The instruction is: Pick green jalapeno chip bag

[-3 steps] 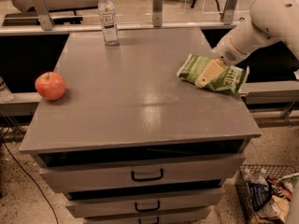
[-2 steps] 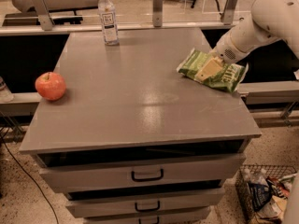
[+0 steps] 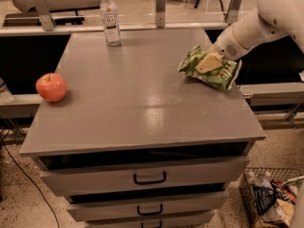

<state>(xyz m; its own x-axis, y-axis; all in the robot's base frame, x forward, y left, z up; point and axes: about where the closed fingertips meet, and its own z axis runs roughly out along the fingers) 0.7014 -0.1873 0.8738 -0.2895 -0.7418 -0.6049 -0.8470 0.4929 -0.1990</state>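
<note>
Movement showed near the right edge of the grey bench (image 3: 142, 99). The green jalapeno chip bag (image 3: 224, 74) had bunched and risen slightly with the end effector (image 3: 209, 63), which pinched its top — so the pick looked secured, barely lifted. A red apple (image 3: 51, 87) sat left, a water bottle (image 3: 110, 18) at the back — beyond, pale floor.

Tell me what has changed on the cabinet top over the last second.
The gripper, on the green jalapeno chip bag near the top's right edge, has shifted slightly up and left in the view. The bag has shifted with it, its left end now bunched higher. Whether it is clear of the surface cannot be told. The red apple and water bottle stayed put.
</note>
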